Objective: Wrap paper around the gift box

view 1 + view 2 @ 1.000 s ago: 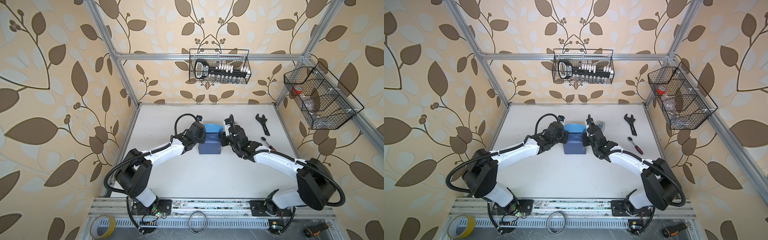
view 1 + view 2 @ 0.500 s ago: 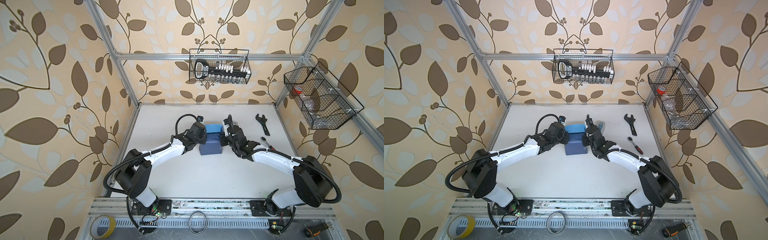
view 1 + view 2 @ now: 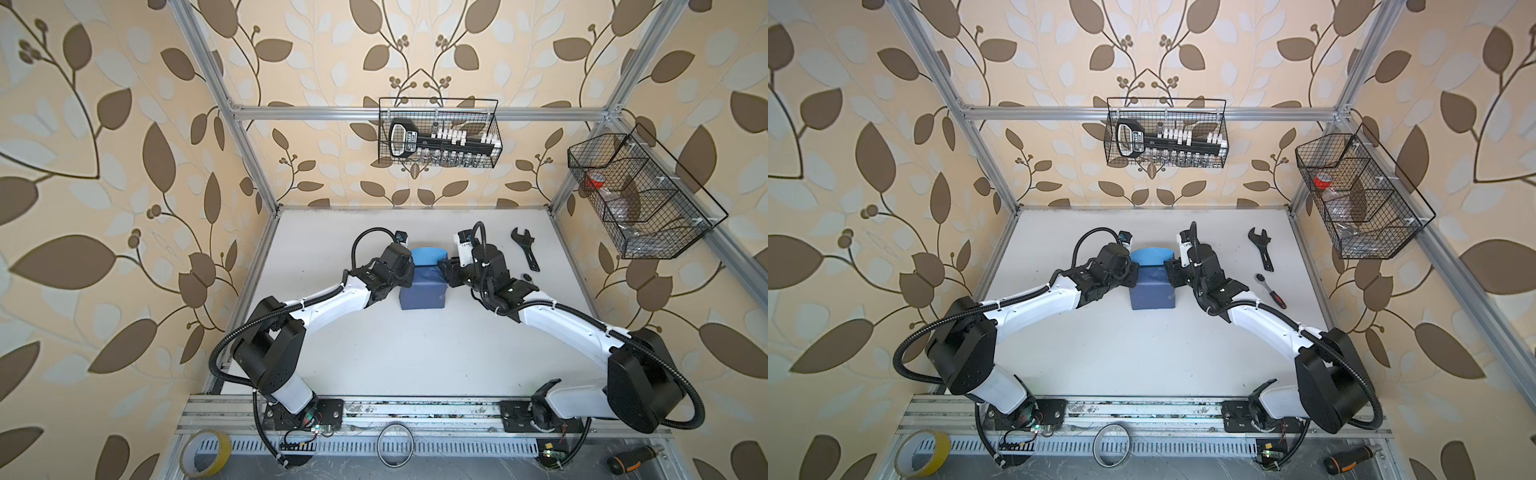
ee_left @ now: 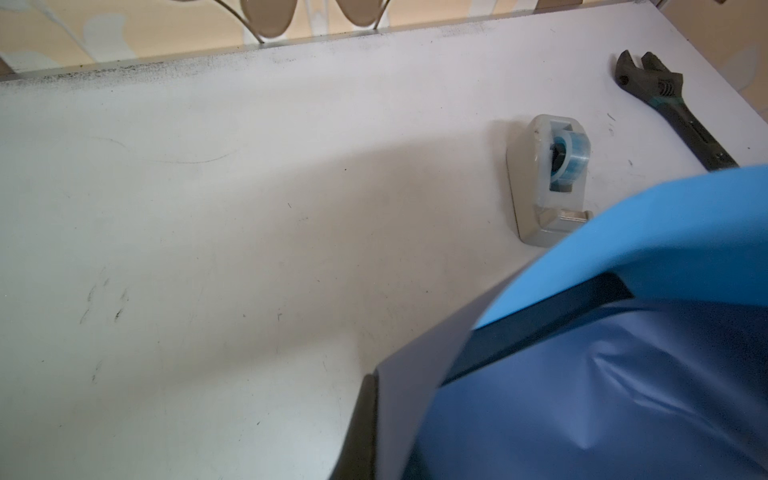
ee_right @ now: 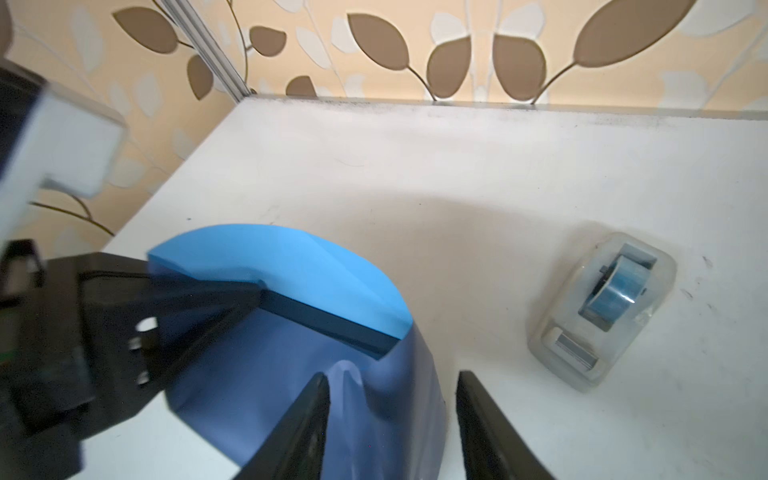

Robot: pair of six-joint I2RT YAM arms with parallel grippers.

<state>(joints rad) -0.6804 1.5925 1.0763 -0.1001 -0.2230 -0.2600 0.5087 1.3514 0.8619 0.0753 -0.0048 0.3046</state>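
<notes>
Slate-blue paper [image 3: 422,293] covers the near and top faces of the gift box [image 5: 332,322], which sits just past the middle of the white table [image 3: 374,353], toward 12 o'clock. Only a black strip of the box's top edge shows, in both wrist views. Behind it a loose flap [image 3: 430,254] curls up at 12, its light sky-blue face showing.

My left pincer [image 3: 409,272] comes in at the box's 9 o'clock. Its fingers are pressed together, pinching the paper at the top left edge. In the left wrist view the sheet runs off right beside the one finger [image 4: 361,436] I can see.

My right pincer [image 5: 390,376] is at the box's 3 o'clock. Its fingers are spread and grip nothing. In the right wrist view a bulge of slate paper lies between them; touching or not, I cannot tell.

The grey-white tape dispenser [image 5: 602,316] holds a blue-tinted roll and stands on the table near the box, apart from it. I can make out no lettering on it.

The black adjustable wrench [image 3: 525,251] lies at 2 o'clock from the box, well apart. The small ratchet [image 3: 1271,289] is at 3, beyond my right wrist.

The wire basket [image 3: 457,110] on the back wall at 12 holds a socket rail with a black handle. Its label has white lettering, too small to read. The yellow tape roll [image 3: 205,453] sits by the front rail at 7.
</notes>
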